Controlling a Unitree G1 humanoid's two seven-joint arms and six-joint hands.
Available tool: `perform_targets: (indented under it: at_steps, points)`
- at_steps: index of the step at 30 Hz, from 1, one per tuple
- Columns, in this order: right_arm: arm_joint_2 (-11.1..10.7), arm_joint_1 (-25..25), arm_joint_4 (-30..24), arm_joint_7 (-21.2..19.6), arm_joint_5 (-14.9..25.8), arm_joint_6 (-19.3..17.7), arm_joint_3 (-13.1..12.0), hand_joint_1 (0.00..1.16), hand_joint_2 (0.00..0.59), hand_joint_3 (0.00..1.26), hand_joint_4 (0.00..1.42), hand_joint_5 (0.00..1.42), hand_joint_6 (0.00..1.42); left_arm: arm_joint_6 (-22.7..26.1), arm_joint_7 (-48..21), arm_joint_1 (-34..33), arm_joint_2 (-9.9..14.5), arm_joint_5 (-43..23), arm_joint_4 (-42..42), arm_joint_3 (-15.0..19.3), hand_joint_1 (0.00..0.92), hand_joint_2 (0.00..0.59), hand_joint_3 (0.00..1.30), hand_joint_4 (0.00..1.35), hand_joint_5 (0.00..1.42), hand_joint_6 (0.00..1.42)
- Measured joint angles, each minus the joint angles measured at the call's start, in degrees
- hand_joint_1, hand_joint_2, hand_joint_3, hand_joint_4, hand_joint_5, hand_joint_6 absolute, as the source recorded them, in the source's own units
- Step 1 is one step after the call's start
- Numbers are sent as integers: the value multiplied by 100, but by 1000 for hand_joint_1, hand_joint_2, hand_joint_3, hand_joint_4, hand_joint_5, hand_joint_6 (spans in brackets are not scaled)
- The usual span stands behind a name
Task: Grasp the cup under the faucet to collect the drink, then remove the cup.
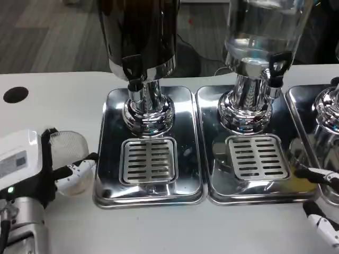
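Observation:
A translucent plastic cup (70, 159) stands on the white table just left of the left drip tray (111, 159), off the grate (149, 160). My left hand (39, 169) grips it from the left, with a finger (79, 168) wrapped across its front. The dark drink dispenser (140, 37) stands at the back of that tray, and its faucet (135, 71) hangs above the grate with nothing beneath it. My right hand (320, 198) is at the lower right edge, its fingers apart and holding nothing.
A clear dispenser (262, 32) with a black-handled faucet (278, 66) stands on the middle tray (212, 174). A third tray (302, 114) and dispenser base sit at the right edge. A black round hole (16, 94) marks the table at far left.

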Motion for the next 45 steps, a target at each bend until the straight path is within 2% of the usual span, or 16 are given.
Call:
perform_targets:
  at_steps: [15, 25, 35, 38, 40, 45]
  points:
    - [0, -52, 34, 0, -7, 0, 60, 557, 380, 313, 224, 208, 25, -174, 307, 132, -10, -156, 7, -2, 363, 161, 429, 498, 725, 925]
    - [0, -87, 51, 0, -11, 0, 98, 556, 380, 309, 224, 208, 25, -182, 311, 341, -4, -202, -489, 43, 363, 162, 445, 516, 746, 932]
    - [0, -107, 58, 0, -10, -2, 122, 556, 380, 309, 224, 208, 25, -188, 213, 173, -2, -175, -779, -9, 363, 163, 446, 516, 747, 935]
    - [-2, -111, 61, 0, -1, -8, 120, 556, 380, 309, 224, 208, 25, -168, 155, -91, -42, -99, -685, -209, 363, 164, 446, 516, 747, 949]
    - [-7, -115, 61, 3, 1, -39, 120, 556, 380, 309, 224, 208, 25, -169, 118, -429, -198, 1, -406, -470, 363, 164, 446, 516, 747, 950]
    - [-25, -77, 104, 11, 26, -98, 86, 556, 380, 309, 224, 208, 25, -99, 117, -830, -503, 49, 110, -871, 363, 164, 446, 516, 747, 941]
